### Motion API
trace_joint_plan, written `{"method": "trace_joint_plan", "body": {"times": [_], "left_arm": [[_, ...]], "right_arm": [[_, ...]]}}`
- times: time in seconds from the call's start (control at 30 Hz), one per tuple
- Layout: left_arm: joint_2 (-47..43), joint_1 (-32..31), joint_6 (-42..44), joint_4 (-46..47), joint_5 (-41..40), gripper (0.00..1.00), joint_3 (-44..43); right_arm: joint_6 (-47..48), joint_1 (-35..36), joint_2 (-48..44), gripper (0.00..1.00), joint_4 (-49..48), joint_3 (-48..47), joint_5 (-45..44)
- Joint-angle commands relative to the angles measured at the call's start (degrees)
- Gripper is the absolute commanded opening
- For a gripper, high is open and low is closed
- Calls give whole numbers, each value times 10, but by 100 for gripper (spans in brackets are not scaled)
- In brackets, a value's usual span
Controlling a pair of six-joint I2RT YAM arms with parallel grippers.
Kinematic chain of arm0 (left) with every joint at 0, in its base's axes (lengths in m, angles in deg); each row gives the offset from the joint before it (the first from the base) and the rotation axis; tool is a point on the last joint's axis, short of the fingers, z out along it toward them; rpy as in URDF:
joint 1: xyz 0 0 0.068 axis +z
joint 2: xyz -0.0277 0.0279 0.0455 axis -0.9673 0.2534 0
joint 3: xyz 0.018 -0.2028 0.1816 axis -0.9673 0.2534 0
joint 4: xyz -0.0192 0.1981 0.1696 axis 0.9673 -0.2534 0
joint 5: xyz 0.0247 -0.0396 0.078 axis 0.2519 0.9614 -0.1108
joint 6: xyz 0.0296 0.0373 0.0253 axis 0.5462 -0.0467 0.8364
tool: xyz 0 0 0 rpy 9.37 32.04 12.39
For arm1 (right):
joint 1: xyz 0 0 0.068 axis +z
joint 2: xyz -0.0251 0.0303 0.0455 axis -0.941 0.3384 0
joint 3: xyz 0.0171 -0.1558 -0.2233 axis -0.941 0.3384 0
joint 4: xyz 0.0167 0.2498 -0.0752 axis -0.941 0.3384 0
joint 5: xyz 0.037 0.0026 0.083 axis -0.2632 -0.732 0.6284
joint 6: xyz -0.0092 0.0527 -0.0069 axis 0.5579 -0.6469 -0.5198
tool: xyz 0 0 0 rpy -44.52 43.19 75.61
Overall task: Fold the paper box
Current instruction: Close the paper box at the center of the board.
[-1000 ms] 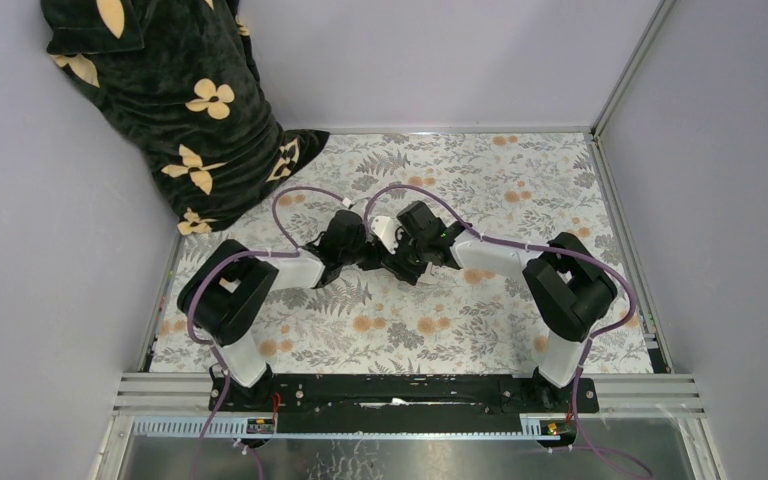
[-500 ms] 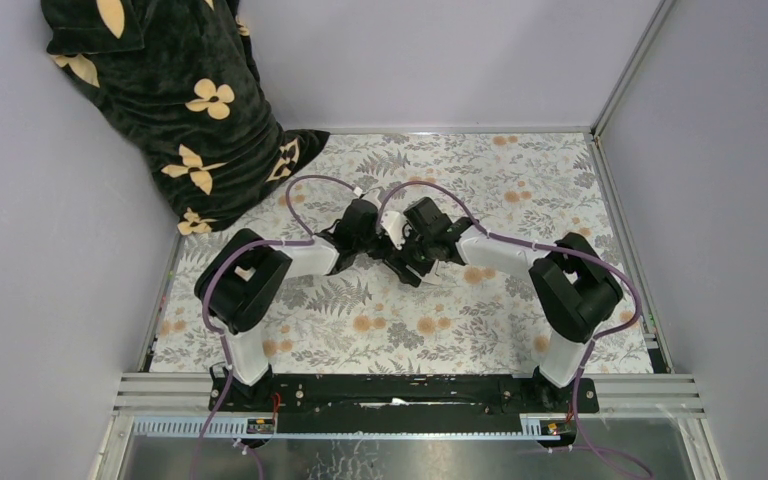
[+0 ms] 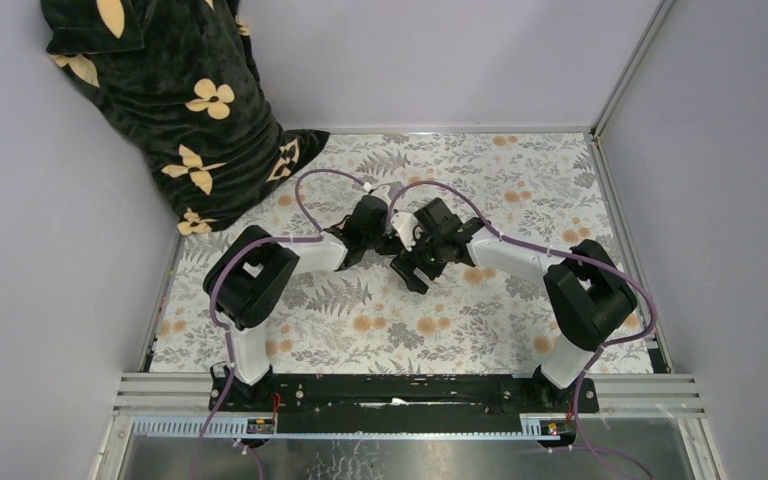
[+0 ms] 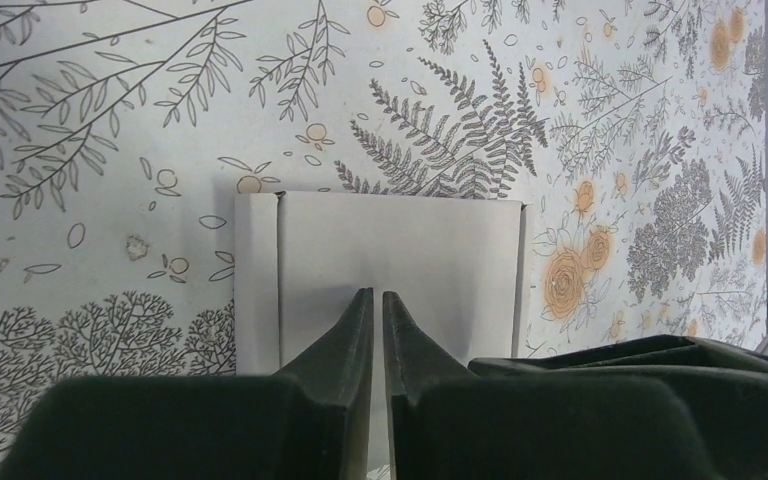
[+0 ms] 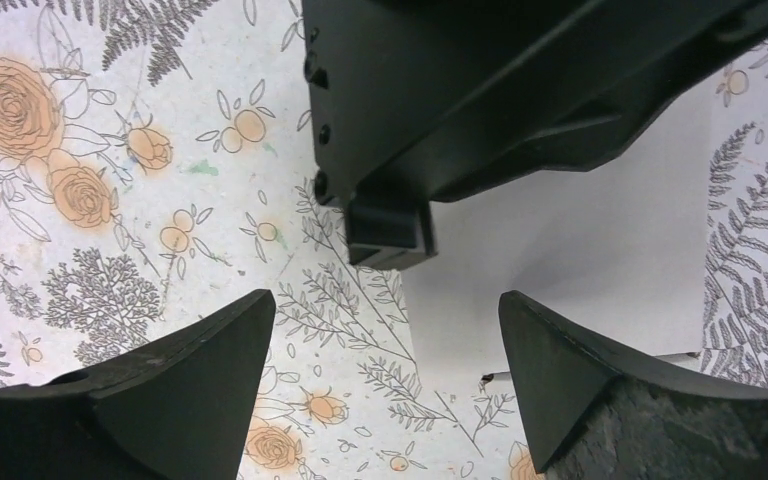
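The paper box is a small white folded square lying flat on the flowered cloth. My left gripper is over its near half, jaws shut to a thin slit with nothing between them, tips against the box's top face. In the right wrist view the same box lies to the right, partly under the left gripper's black body. My right gripper hangs open above the box's left edge, one finger over the cloth and one over the box, holding nothing. From above, the two grippers meet mid-table and hide the box.
A black cloth with yellow flowers is heaped at the back left corner. The flowered table cover is bounded by grey walls and metal rails. Purple cables loop over both wrists.
The right gripper has opened wide and drawn back a little toward the right. The left gripper has shifted right and farther back over the box, staying shut.
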Motion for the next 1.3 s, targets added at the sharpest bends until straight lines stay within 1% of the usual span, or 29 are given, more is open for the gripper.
{"method": "trace_joint_plan", "body": {"times": [0.0,0.23,0.37,0.53,0.73,0.83,0.97,1.27], "left_arm": [[36,-16,24,-75,-17,12,-5],[45,-16,32,-79,-14,11,-14],[49,-16,38,-85,-13,11,-23],[51,-15,47,-92,-12,11,-31],[53,-10,54,-91,-4,11,-34],[55,-9,56,-89,0,11,-34],[56,-7,58,-86,2,10,-31],[59,-4,59,-81,7,10,-30]], "right_arm": [[27,-8,-40,91,-66,-9,29],[20,-39,-60,91,-112,6,34],[12,-61,-59,94,-140,11,34],[39,-74,-5,94,-82,-35,44],[60,-89,27,97,-52,-45,92],[65,-91,37,100,-33,-48,89],[68,-92,45,100,-23,-46,92],[71,-92,76,100,-13,-55,67]]}}
